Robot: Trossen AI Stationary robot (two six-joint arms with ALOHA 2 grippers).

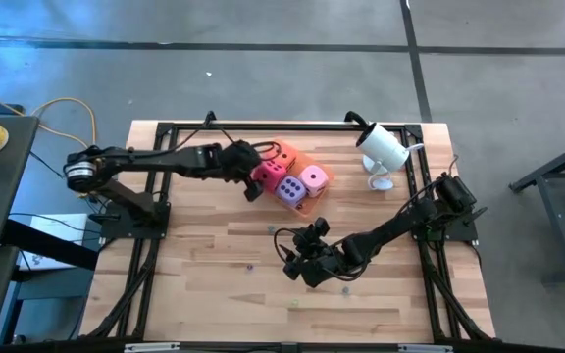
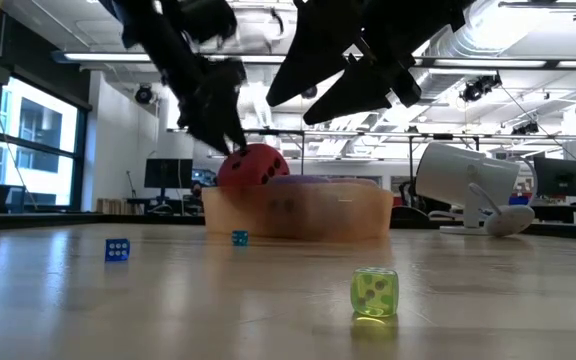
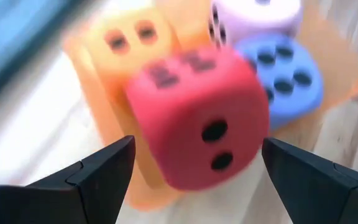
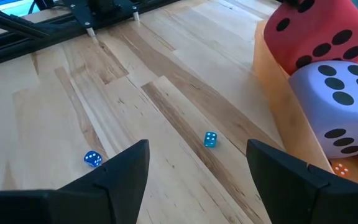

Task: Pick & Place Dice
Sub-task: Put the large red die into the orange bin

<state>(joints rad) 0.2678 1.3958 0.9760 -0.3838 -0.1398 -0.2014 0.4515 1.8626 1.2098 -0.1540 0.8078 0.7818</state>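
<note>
The left gripper, fingers spread wide and clasping nothing, hovers over the red die at the near corner of the translucent orange tray, which also holds the orange die, pink die and purple die (four big foam cubes in all). The red one sits high against the rim, so a glancing finger could, by the look of it, tip it out onto the wooden table. The right gripper waits open and empty near two small blue dice, with a translucent green die close by.
</note>
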